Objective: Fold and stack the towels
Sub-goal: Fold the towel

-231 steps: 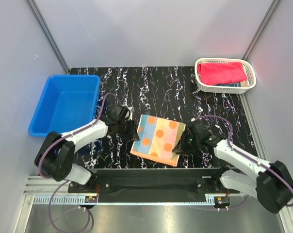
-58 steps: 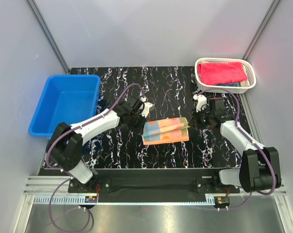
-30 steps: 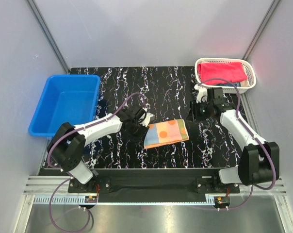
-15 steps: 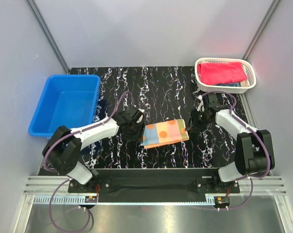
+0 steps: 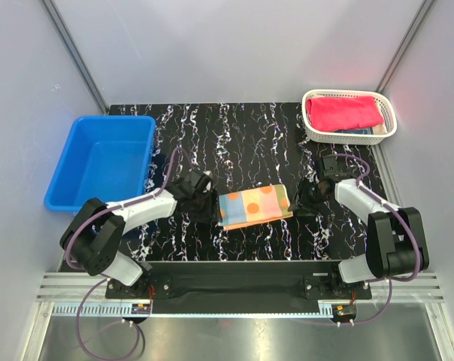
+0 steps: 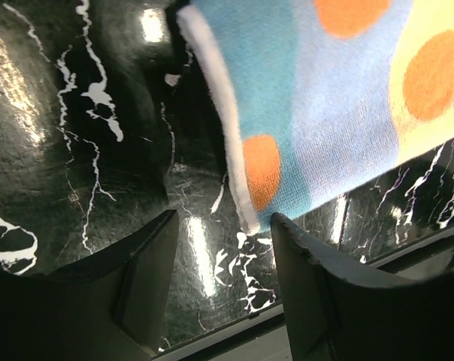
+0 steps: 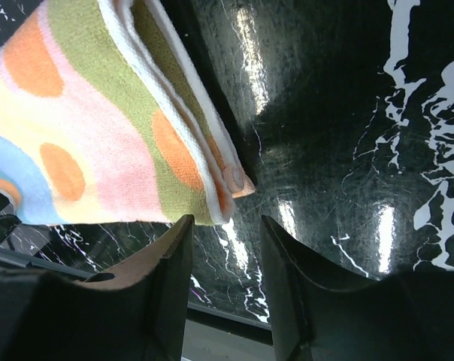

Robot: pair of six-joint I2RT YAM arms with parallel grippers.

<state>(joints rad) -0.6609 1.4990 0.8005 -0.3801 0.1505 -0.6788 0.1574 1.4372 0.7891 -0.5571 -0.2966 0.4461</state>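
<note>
A striped towel with orange dots (image 5: 255,204) lies folded in half on the black marbled table. My left gripper (image 5: 204,204) is open and empty just off the towel's left edge; the left wrist view shows that white-hemmed edge (image 6: 234,143) between my open fingers (image 6: 148,286). My right gripper (image 5: 305,203) is open and empty off the towel's right edge; the right wrist view shows the layered folded edge (image 7: 204,173) just above my fingers (image 7: 163,293). A pink-red towel (image 5: 343,113) lies in the white basket (image 5: 390,119), a dark blue cloth under it.
A blue bin (image 5: 99,159) stands at the left. The white basket stands at the back right corner. Grey walls close in the table on three sides.
The towel was spread flat; both grippers folded it in half, let go, and have drawn back to its left and right edges. The towel now lies still.
</note>
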